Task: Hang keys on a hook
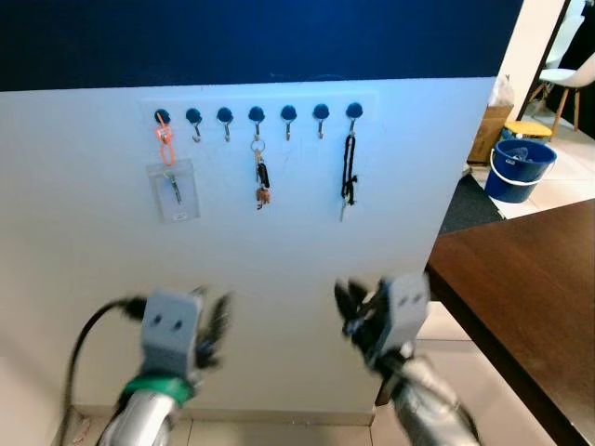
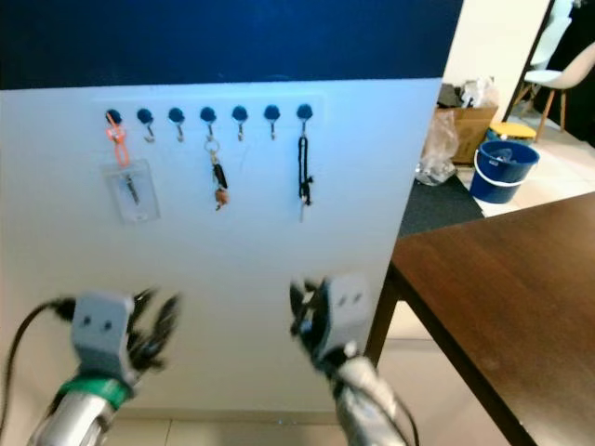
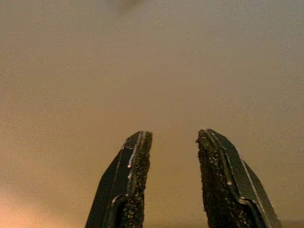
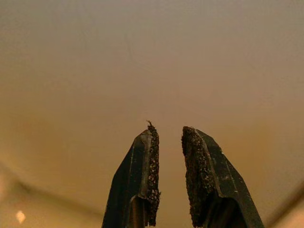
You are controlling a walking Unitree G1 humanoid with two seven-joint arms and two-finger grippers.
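A white panel point(image 1: 279, 279) carries a row of several blue-capped hooks point(image 1: 225, 116). An orange clip with a clear badge sleeve holding a key point(image 1: 174, 190) hangs on the leftmost hook. A key bunch point(image 1: 262, 177) hangs on a middle hook, and a black strap with a key point(image 1: 349, 172) on the rightmost one. Four hooks between them are bare. My left gripper point(image 1: 216, 325) and right gripper point(image 1: 351, 307) are raised low in front of the panel, well below the hooks. The left gripper's fingers point(image 3: 137, 161) stand open and empty; the right's point(image 4: 147, 156) are narrowly open and empty.
A dark brown table point(image 1: 530, 297) juts in at the right, close to my right arm. Beyond it stand a blue bucket point(image 1: 521, 167), a cardboard box point(image 1: 488, 130) and a white chair point(image 1: 567, 74). A black cable point(image 1: 88, 334) loops by my left arm.
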